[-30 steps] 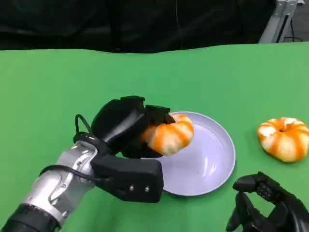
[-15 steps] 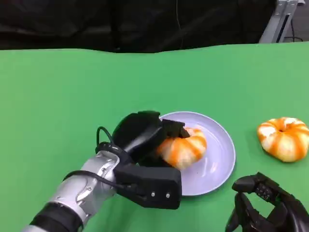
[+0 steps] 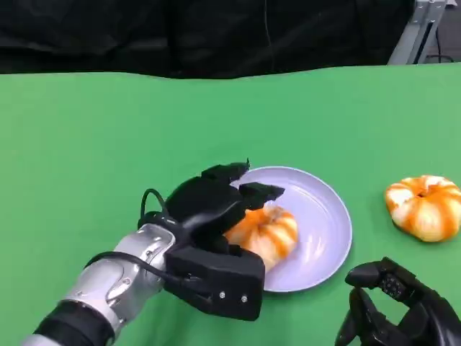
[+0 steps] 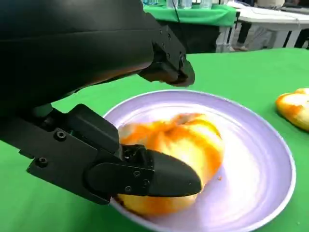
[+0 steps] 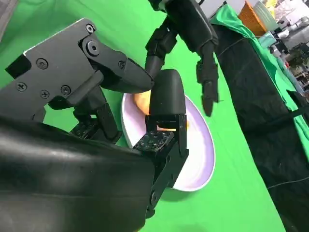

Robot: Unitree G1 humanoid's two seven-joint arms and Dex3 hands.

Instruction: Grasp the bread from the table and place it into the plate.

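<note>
An orange-and-white bread point(image 3: 265, 232) lies on the left half of the lilac plate point(image 3: 324, 216), near the middle of the green table. My left hand point(image 3: 212, 209) hovers over it with its fingers spread and lifted off the top; the thumb sits beside the bread's near side. The left wrist view shows the bread point(image 4: 183, 142) resting on the plate point(image 4: 256, 174), upper fingers point(image 4: 166, 58) clear of it. My right hand point(image 3: 400, 311) rests low at the front right, holding nothing. In the right wrist view the bread point(image 5: 141, 101) peeks out behind my right hand's fingers point(image 5: 166, 96).
A second orange-and-white bread point(image 3: 423, 207) lies on the table right of the plate, also seen as the bread point(image 4: 295, 107) at the edge of the left wrist view. A black backdrop runs along the table's far edge. Green cloth stretches left and behind the plate.
My left hand carried the bread rightward over the plate and lowered it. Its fingers have since spread, and the bread now rests on the plate. The right hand stayed still.
</note>
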